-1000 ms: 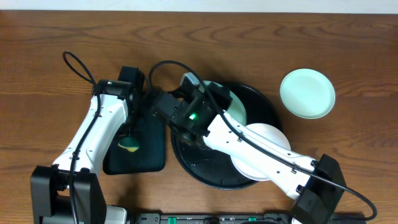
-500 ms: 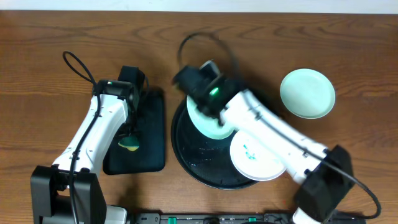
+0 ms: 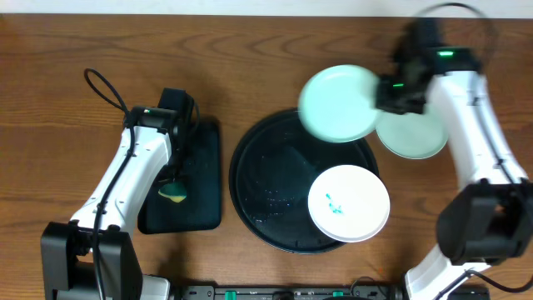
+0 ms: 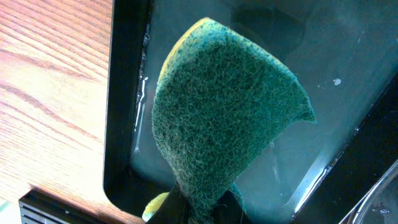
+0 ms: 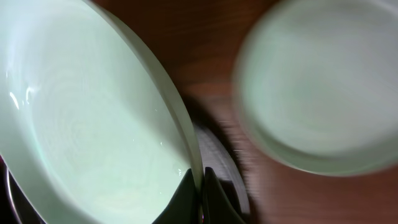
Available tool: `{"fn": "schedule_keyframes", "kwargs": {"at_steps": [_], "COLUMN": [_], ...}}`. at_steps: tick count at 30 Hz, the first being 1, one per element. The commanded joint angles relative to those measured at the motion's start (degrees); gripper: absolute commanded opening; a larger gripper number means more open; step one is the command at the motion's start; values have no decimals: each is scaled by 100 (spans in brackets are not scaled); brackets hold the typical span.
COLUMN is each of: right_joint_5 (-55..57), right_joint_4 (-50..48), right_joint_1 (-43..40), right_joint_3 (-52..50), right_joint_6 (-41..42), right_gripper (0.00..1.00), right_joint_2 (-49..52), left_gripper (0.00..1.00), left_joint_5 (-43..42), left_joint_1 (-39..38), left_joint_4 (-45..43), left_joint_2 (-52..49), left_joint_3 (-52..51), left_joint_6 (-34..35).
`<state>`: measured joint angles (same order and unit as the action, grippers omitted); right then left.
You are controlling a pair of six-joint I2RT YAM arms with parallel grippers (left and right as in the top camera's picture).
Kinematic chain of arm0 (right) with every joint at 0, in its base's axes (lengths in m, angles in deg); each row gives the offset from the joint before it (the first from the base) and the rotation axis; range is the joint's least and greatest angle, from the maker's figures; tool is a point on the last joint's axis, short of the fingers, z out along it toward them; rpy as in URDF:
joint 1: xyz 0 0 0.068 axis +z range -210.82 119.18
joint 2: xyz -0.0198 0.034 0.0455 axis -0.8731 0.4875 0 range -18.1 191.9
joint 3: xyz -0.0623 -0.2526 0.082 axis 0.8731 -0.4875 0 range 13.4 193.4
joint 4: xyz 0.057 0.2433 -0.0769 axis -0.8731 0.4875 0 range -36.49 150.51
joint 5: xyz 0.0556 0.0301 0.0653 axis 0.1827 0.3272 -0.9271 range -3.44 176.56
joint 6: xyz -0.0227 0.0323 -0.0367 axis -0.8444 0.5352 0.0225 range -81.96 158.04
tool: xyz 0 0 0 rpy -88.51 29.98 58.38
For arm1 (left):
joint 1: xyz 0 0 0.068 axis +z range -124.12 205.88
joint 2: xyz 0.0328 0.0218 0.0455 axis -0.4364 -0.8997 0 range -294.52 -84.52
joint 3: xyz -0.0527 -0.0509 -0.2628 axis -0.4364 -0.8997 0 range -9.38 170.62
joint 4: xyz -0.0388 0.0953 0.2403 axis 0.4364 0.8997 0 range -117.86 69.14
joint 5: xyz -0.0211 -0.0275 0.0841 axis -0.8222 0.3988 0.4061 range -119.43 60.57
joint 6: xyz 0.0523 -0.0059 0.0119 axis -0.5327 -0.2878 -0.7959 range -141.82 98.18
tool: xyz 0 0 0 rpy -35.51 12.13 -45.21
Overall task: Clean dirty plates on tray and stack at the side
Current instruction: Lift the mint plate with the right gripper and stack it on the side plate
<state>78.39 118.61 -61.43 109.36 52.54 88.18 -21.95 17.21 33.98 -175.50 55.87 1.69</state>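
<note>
My right gripper (image 3: pixel 385 93) is shut on the rim of a pale mint-green plate (image 3: pixel 337 103) and holds it in the air over the far right edge of the round black tray (image 3: pixel 258 179); the plate fills the left of the right wrist view (image 5: pixel 87 118). A second mint-green plate (image 3: pixel 416 133) lies on the table to the right, blurred in the right wrist view (image 5: pixel 317 81). A white plate (image 3: pixel 348 202) with teal-blue smears lies on the tray's right. My left gripper (image 3: pixel 173 179) is shut on a green sponge (image 4: pixel 224 118) over the rectangular tray.
The small rectangular black tray (image 3: pixel 204 175) holds a film of water and lies left of the round tray. The left arm's cable (image 3: pixel 104 87) loops over the table at the far left. Wet drops show on the round tray's bare middle.
My right arm has swung from the left side of the tray to the far right, carrying the mint-green plate lower and across toward the other mint-green plate. The left arm has not moved.
</note>
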Motion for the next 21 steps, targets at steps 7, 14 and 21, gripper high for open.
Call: {"fn": "schedule_keyframes", "kwargs": {"at_steps": [7, 14, 21], "right_joint_5": [-413, -415, -437], "right_joint_4": [-13, -911, -1377], "right_joint_1": [-1910, -2616, -2863], "right_joint_3": [-374, -1550, -1965], "right_joint_6": [66, 96, 223], "right_gripper": [1, 1, 1], "right_joint_2": [-50, -20, 249], "left_gripper": [7, 7, 7], "left_joint_5": [92, 92, 92], "left_joint_1": [35, 35, 35], "left_joint_4": [20, 22, 68], "left_joint_2": [-33, -33, -33], "left_joint_3": [-59, -59, -59], "left_joint_6": [-79, -81, -103]}}
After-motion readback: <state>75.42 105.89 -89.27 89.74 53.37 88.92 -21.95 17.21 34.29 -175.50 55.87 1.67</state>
